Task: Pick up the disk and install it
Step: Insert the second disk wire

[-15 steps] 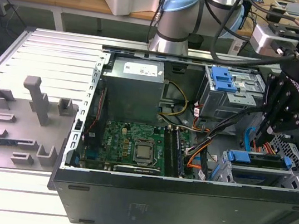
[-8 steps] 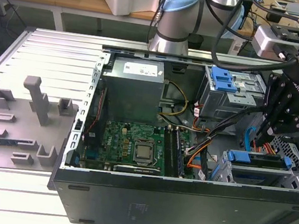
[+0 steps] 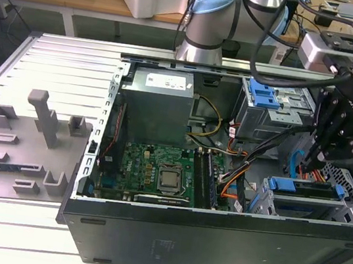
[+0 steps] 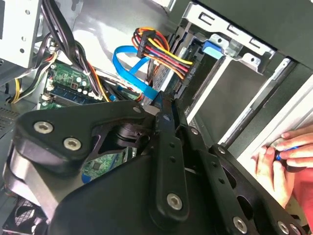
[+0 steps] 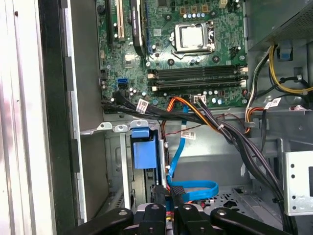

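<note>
The disk sits inside the drive bay at the front of the open computer case, toward the exterior view's right. Little of it shows beyond its blue bracket. A plug with red, yellow and black wires reaches its rear edge. My gripper hangs just behind the bay, inside the case. Its fingers are shut on the end of a flat blue data cable.
A motherboard lies on the case floor, with a grey power supply behind it and a second blue-handled cage at the back. Cable bundles cross near the gripper. A person's hand rests outside the case wall. Grey fixtures stand at the exterior view's left.
</note>
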Available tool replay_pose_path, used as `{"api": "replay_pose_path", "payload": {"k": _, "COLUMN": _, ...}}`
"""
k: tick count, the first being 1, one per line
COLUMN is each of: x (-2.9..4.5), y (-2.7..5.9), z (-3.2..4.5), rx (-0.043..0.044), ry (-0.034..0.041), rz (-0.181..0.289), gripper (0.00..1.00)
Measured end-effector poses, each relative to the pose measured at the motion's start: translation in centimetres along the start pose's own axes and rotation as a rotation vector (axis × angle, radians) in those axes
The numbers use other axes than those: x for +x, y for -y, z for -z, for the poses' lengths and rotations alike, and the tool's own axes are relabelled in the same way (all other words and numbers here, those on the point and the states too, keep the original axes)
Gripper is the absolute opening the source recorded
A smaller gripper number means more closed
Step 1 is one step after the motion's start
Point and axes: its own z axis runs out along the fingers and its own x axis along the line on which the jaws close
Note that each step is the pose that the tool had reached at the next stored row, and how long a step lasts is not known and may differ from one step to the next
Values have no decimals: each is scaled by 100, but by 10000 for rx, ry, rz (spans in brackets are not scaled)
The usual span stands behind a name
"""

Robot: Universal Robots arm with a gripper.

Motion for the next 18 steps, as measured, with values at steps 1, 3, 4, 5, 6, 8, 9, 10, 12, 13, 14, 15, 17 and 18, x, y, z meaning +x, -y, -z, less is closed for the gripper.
{"api": "replay_pose_path", "payload": {"k": 1, "x": 10, "y": 0, "z": 0, "rx": 67, "ry": 5, "rz": 17, "gripper": 16}}
{"api": "replay_pose_path", "payload": {"k": 3, "x": 18, "y": -10, "z": -1, "rx": 189, "ry": 15, "rz": 29, "gripper": 16}}
{"api": "replay_pose_path", "payload": {"k": 4, "x": 21, "y": -19, "z": -1, "rx": 232, "ry": 19, "rz": 28, "gripper": 16}}
{"api": "replay_pose_path", "payload": {"k": 5, "x": 26, "y": -27, "z": -1, "rx": 259, "ry": 25, "rz": 25, "gripper": 16}}
{"api": "replay_pose_path", "payload": {"k": 6, "x": 31, "y": -31, "z": -2, "rx": 264, "ry": 40, "rz": 24, "gripper": 16}}
{"api": "replay_pose_path", "payload": {"k": 8, "x": 44, "y": -30, "z": -3, "rx": 262, "ry": 107, "rz": 26, "gripper": 16}}
{"api": "replay_pose_path", "payload": {"k": 9, "x": 48, "y": -31, "z": -4, "rx": 260, "ry": 135, "rz": 31, "gripper": 16}}
{"api": "replay_pose_path", "payload": {"k": 10, "x": 51, "y": -31, "z": -6, "rx": 260, "ry": 148, "rz": 45, "gripper": 16}}
{"api": "replay_pose_path", "payload": {"k": 12, "x": 57, "y": -31, "z": -7, "rx": 259, "ry": 159, "rz": 87, "gripper": 16}}
{"api": "replay_pose_path", "payload": {"k": 13, "x": 58, "y": -32, "z": -8, "rx": 246, "ry": 161, "rz": 124, "gripper": 16}}
{"api": "replay_pose_path", "payload": {"k": 14, "x": 58, "y": -32, "z": -9, "rx": 229, "ry": 162, "rz": 149, "gripper": 16}}
{"api": "replay_pose_path", "payload": {"k": 15, "x": 60, "y": -30, "z": -10, "rx": 187, "ry": 160, "rz": 187, "gripper": 16}}
{"api": "replay_pose_path", "payload": {"k": 17, "x": 62, "y": -30, "z": -14, "rx": 110, "ry": 160, "rz": 265, "gripper": 16}}
{"api": "replay_pose_path", "payload": {"k": 18, "x": 62, "y": -30, "z": -15, "rx": 110, "ry": 163, "rz": 291, "gripper": 16}}
